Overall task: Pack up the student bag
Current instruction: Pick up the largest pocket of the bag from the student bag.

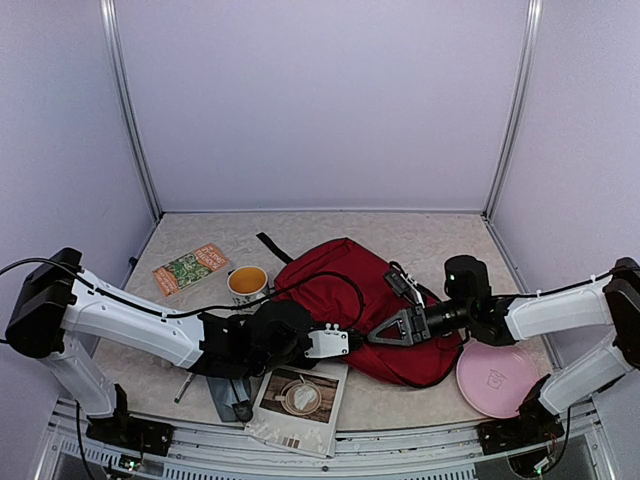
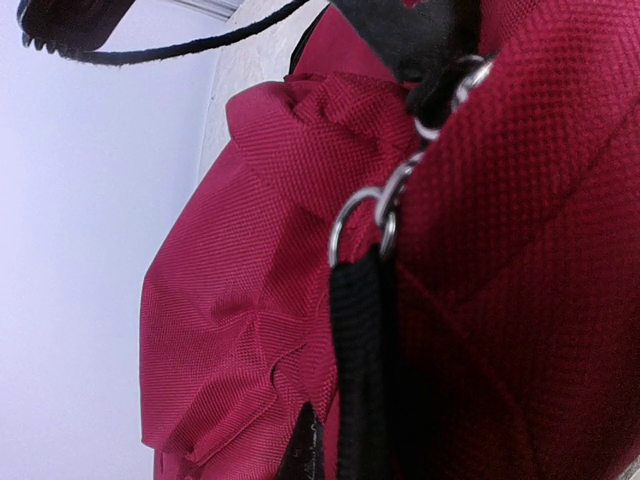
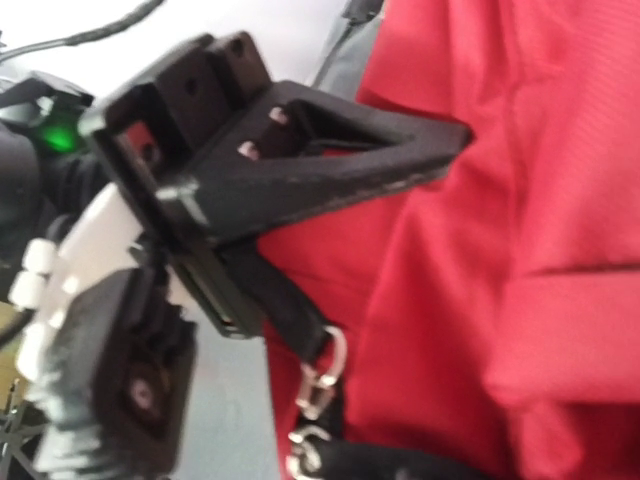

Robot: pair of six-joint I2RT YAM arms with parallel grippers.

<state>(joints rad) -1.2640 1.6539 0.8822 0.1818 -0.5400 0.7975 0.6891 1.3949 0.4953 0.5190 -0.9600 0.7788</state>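
The dark red woven-fabric backpack lies slumped at the middle of the mottled beige table. Its cloth is a coarse, pebbly weave that bunches into soft rounded folds in the left wrist view. A flat black webbing zip pull hangs from a short chain of small bright metal rings on the bag's near side. The left gripper, white-shelled and boxy, has its fingers closed tight. In the right wrist view the webbing runs straight into it, so it appears to have hold of that pull. The right gripper points toward it from the other side, the two sets of tips close together over the bag's near edge. One of its fingers, a matte black hollow triangle of hard plastic, lies along the red cloth (the other finger does not show, so I cannot tell how far apart they stand, and nothing is seen clamped between them). A round white glazed mug with an orange inside stands just beside the bag's left edge, with a thin green-and-orange rectangular booklet farther left. A smooth round pink plate sits near the bag's right corner. A pale rectangular book with a cup pictured on its cover lies at the table's near edge.
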